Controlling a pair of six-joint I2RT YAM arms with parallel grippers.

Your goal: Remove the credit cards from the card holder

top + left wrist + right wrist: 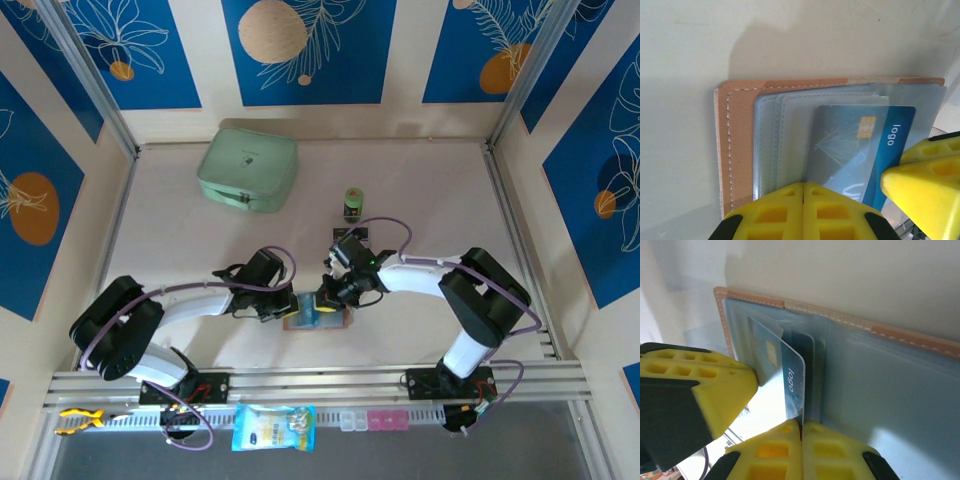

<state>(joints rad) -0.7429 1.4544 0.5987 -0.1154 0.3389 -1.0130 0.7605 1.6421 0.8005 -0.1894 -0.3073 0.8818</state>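
The card holder [322, 321] lies open on the table between my two grippers, tan leather [737, 135] with pale grey-blue pockets [890, 385]. A blue credit card [860, 145] with a gold chip and the word "logo" sticks partway out of a pocket. My left gripper [803, 186] is shut, pinching the edge of a pocket panel of the holder. My right gripper [801, 424] is shut on the protruding edge of the blue card [792, 385]. From above, the left gripper [288, 308] and the right gripper [328, 297] meet over the holder. The card's shadow lies behind it in the pocket.
A mint-green case [248, 170] lies at the back left. A small green-and-black cylinder [353, 204] stands behind the right gripper. On the front rail lie a blue packet [273, 427], small clear and pink boxes [375, 420] and a yellow tool [80, 420].
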